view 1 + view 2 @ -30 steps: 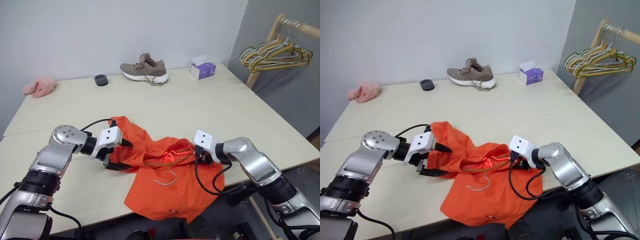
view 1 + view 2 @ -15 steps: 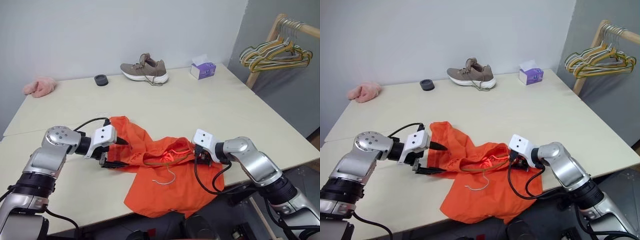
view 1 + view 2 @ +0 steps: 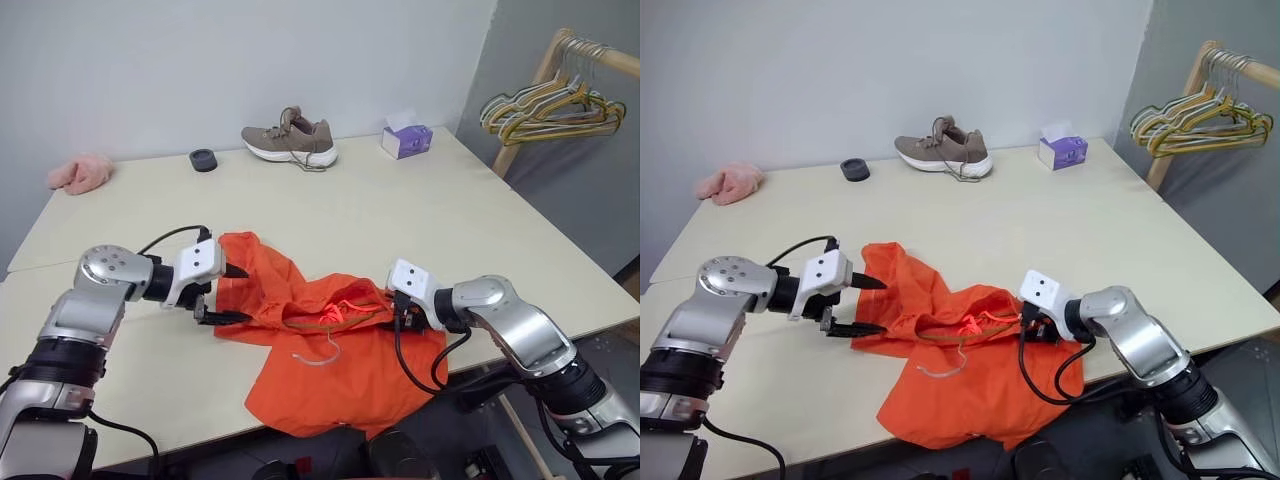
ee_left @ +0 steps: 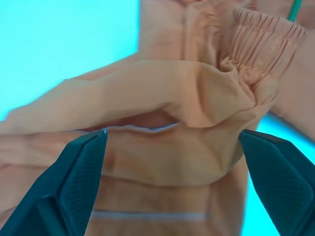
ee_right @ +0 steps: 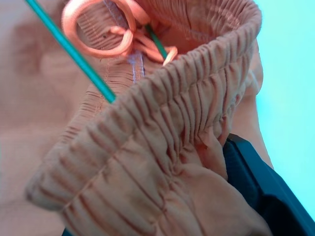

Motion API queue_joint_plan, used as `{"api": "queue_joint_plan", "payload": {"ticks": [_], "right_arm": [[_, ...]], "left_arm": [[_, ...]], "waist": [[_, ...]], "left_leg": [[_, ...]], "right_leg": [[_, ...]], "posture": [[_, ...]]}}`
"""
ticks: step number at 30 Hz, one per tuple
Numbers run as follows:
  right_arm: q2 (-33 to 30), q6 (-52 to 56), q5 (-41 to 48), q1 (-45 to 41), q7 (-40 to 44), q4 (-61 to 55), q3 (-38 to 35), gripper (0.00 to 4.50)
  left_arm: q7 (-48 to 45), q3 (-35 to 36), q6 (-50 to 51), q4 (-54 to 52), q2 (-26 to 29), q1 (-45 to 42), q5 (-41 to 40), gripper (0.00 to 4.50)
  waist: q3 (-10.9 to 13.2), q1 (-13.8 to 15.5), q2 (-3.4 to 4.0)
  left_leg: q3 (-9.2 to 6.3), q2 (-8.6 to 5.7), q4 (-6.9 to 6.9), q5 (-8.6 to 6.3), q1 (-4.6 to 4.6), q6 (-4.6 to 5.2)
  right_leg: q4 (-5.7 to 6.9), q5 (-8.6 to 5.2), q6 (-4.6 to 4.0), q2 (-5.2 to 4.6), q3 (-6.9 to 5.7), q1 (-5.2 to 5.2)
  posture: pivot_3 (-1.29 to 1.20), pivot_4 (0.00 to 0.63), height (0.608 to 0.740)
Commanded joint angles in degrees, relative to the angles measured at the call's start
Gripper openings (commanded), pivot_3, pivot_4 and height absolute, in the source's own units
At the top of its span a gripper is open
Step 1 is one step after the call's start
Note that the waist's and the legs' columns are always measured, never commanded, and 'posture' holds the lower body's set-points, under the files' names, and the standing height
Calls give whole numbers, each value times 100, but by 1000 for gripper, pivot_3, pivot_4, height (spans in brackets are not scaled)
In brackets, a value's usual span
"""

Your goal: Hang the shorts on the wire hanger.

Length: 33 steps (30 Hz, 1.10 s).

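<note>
The orange shorts (image 3: 340,385) lie crumpled on the table's near side, their lower part drooping over the front edge. The wire hanger (image 3: 318,354) is threaded through them: its pale hook lies on the fabric, and its green wire (image 5: 74,54) runs inside the gathered waistband beside the drawstring loop (image 5: 106,29). My left gripper (image 3: 238,294) stands open at the shorts' left edge, its fingers (image 4: 74,182) either side of a fold. My right gripper (image 3: 398,314) is shut on the waistband's right end, one finger (image 5: 256,189) showing under bunched fabric.
At the table's (image 3: 420,220) back stand a brown shoe (image 3: 290,140), a purple tissue box (image 3: 405,140) and a black round disc (image 3: 203,160). A pink cloth (image 3: 78,172) lies far left. A wooden rack with several hangers (image 3: 545,105) stands beyond the right edge.
My left gripper has drawn a little to the left and up, still open. The hanger's hook and the fabric around it have shifted slightly left.
</note>
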Motion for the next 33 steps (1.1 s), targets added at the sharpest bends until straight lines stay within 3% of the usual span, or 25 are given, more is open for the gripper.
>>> {"api": "queue_joint_plan", "payload": {"ticks": [1,10,26,30,33], "right_arm": [[25,292,236,-71,-101,-241,-288,2037],[788,2170,1158,-162,-768,-275,-1152,2037],[661,2206,1520,-199,-1098,-361,-968,2037],[587,2071,1497,-156,-1084,-458,-848,2037],[543,1961,1481,-137,-1102,-510,-779,2036]], "left_arm": [[-137,142,-66,-37,145,-76,-86,4500],[-339,78,-167,-334,216,182,-17,4500],[91,-628,-735,34,-951,-293,481,4500],[14,-731,-715,232,-1063,-344,518,3668],[10,-762,-669,205,-1116,-270,494,2761]], "waist": [[0,0,0],[0,0,0],[-2,1,-3],[-2,-13,-3],[-2,-20,-3]], "left_leg": [[0,0,0,0,0,0],[-2,2,-1,0,-1,0],[-1,-2,-1,0,-2,0],[0,-2,-1,0,-2,0],[0,-2,-1,0,-3,0]], "right_leg": [[0,0,0,0,1,-1],[2,0,0,-2,8,-1],[1,0,0,-4,7,0],[0,0,1,-2,6,-1],[-2,-1,2,-2,6,-1]], "posture": [[-275,32,740],[-271,29,740],[-285,30,740],[-291,31,740],[-299,31,740]]}}
